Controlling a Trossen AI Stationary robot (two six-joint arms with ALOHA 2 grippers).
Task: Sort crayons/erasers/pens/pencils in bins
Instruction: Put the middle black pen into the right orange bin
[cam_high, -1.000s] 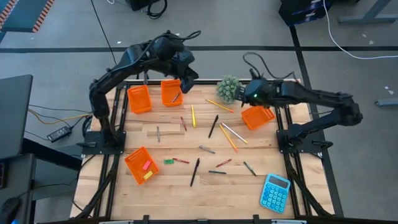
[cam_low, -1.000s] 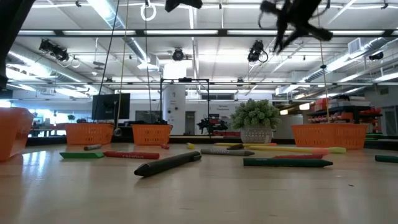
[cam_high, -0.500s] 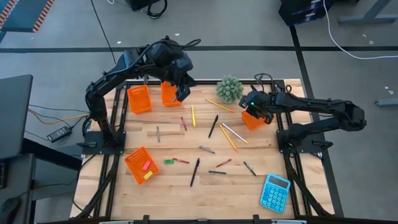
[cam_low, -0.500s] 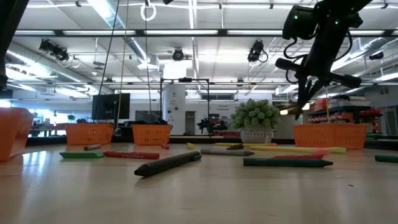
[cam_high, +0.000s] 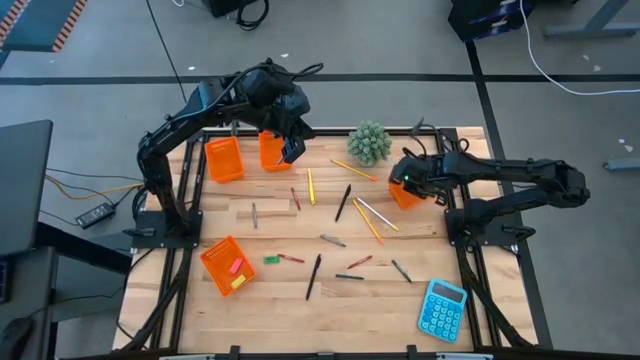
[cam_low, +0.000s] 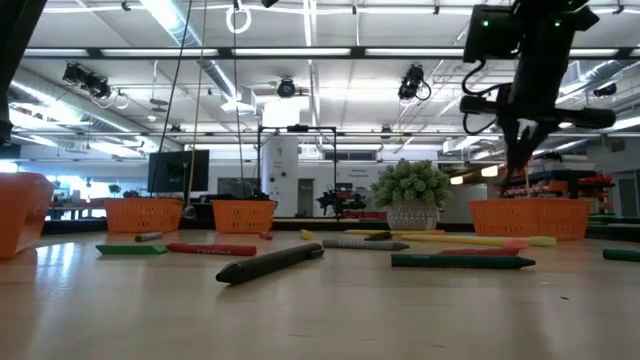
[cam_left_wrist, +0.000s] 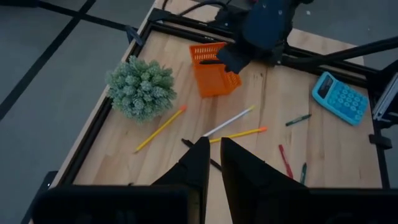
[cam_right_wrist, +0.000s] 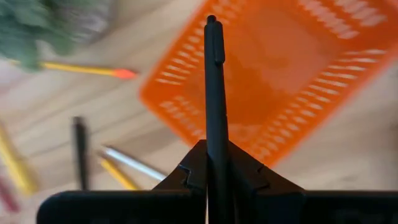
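My right gripper hangs above the orange bin at the table's far right, shut on a black pen. The low view shows the pen pointing down over that bin. My left gripper is shut and holds nothing; it hovers by the two far-left bins. A fourth bin near the left holds pink and yellow erasers. Pencils, pens, crayons and a green eraser lie flat on the table. My right gripper pinches the black pen's shaft between its two fingers. The pen lies along the fingers, and its clip end sticks out past the tips. The fingers point steeply down from above. The pen is lifted clear, above the bin's open top.
A small potted plant stands at the far edge between the arms. A blue calculator lies at the near right corner. Loose sticks are scattered over the middle of the table.
My right gripper has come down from high above the table toward the far-right bin, rolling its wrist and tipping more steeply downward. It has kept the pen, which now hangs over the bin.
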